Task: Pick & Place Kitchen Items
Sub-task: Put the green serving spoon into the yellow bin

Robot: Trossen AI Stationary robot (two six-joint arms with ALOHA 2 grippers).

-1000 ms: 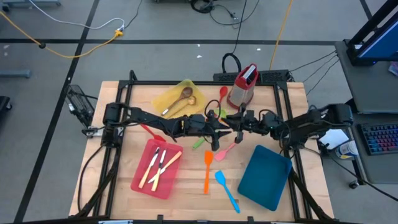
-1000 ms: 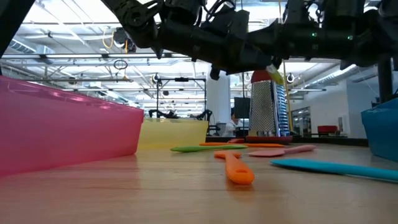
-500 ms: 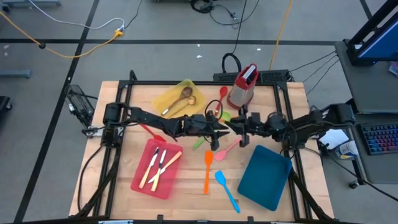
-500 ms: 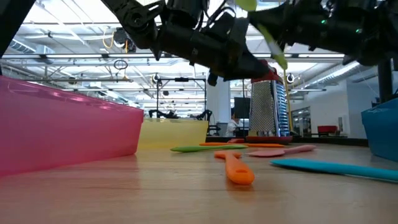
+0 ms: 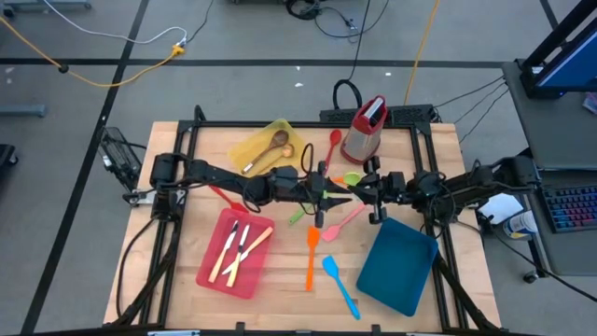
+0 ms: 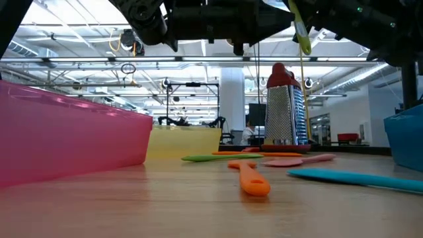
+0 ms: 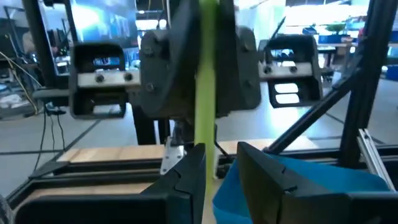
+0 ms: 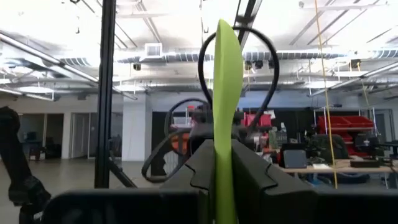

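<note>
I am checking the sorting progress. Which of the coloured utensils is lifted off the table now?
The lime-green spatula. The right gripper holds it in the air, while the orange, blue and pink ones lie on the table.

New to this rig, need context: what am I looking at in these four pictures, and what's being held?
It is a robot with two dark arms at a wooden table. One camera looks straight down, one sits at table height, and one rides on each wrist, looking past that arm's gripper.

The arms meet mid-table. The right gripper is shut on a green utensil, lifted off the table. The left gripper is right at that utensil, but whether it grips it is unclear.

On the table are a yellow tray with wooden spoons, a pink tray with cutlery, a blue tray, a grater, and loose utensils such as an orange spatula and a blue spatula.
</note>
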